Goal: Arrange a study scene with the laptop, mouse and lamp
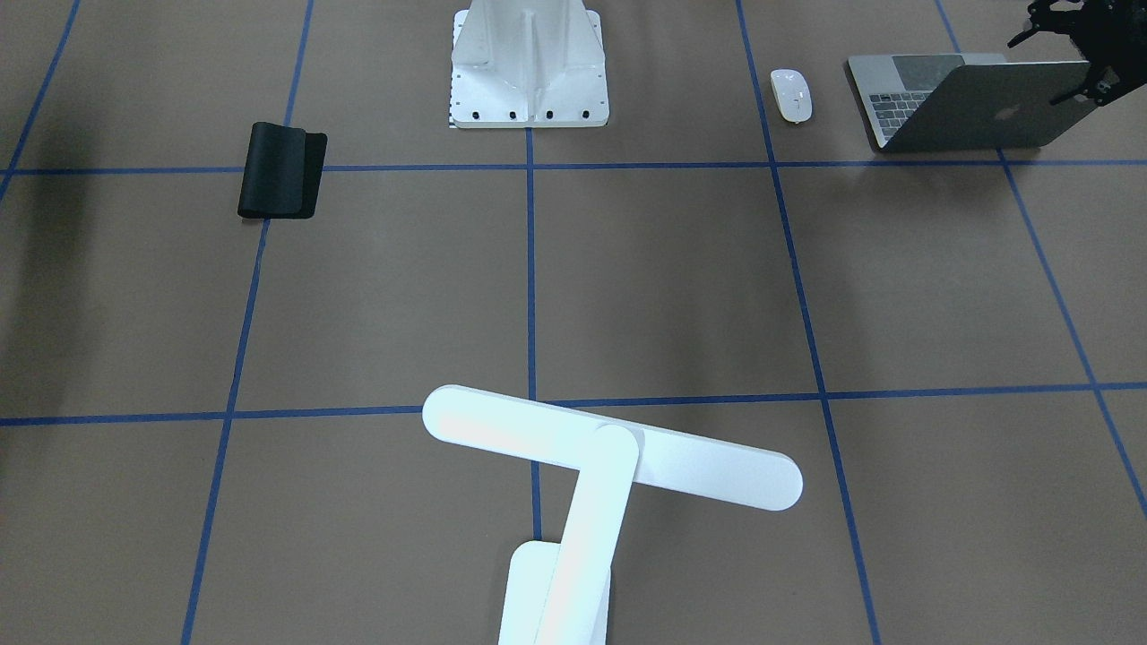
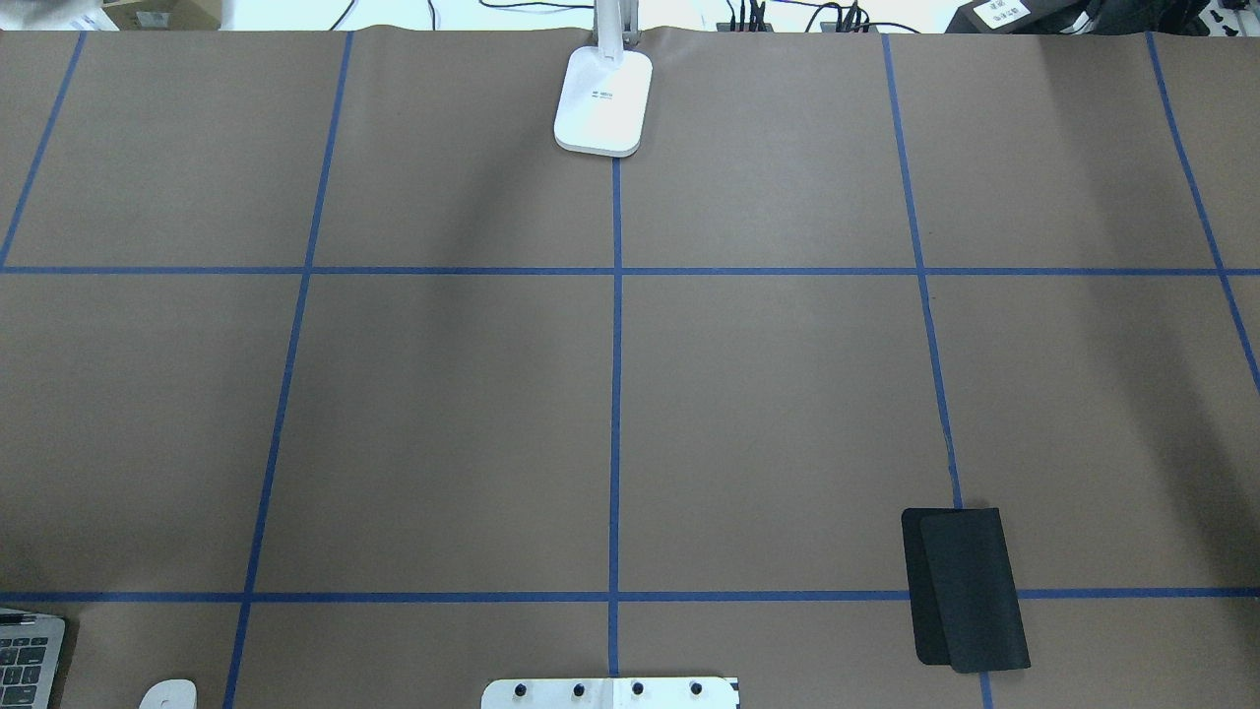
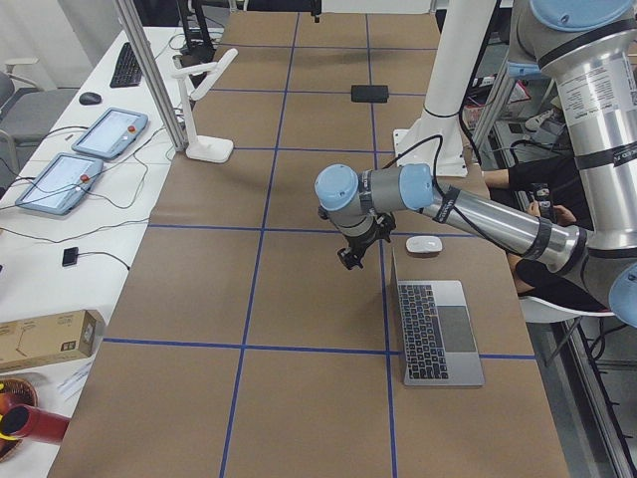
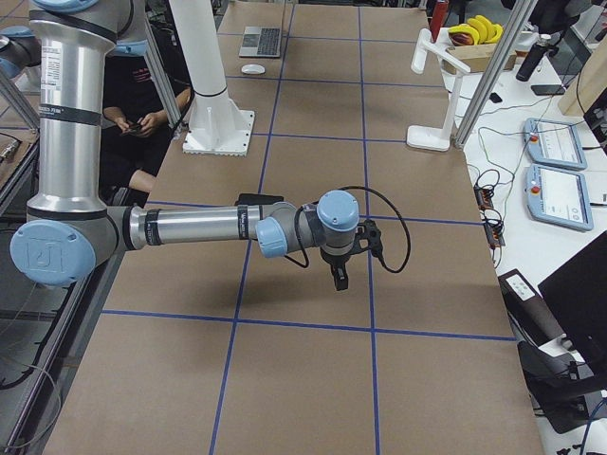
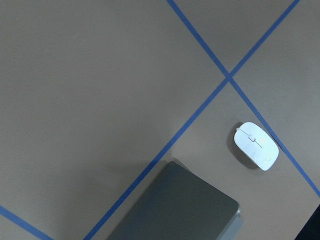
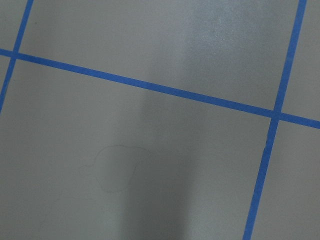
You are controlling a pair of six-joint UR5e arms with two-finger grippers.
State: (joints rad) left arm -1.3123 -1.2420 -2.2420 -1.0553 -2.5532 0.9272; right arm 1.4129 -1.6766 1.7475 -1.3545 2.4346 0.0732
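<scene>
Though the left gripper point(image 3: 349, 256) is only partly caught at the frame corner in the front view and is small in the side view, its jaws are spread. It hangs right at the top edge of the laptop point(image 1: 986, 112) lid, on the back side, and its wrist camera looks down on the lid's grey back. My guess is it's parked there because the lid is the thing being worked, either tilting it open or just letting go of it, but whether it's actually touching isn't clear. The laptop sits at the robot's near-left corner of the table point(image 1: 681, 287), lid up and leaning back, keys showing, so that part of the setup looks mostly there. The mouse point(image 1: 792, 94) lies just beside it, not touching, on the side toward the white pedestal point(image 1: 529, 72), which makes sense as a handy spot for later. It isn't on the mouse pad point(image 1: 280, 170), which is well away on the robot's right with one end folded over on itself. The right gripper point(image 4: 340, 275) hovers over bare paper near that pad. It only shows in a side view, its jaws spread too, and its own camera sees nothing but tape lines, so I'd say it's just waiting out of the way. The lamp point(image 1: 609, 452) stands at the far edge, base on the centre tape line, well apart from the rest and probably yet to be brought in.
</scene>
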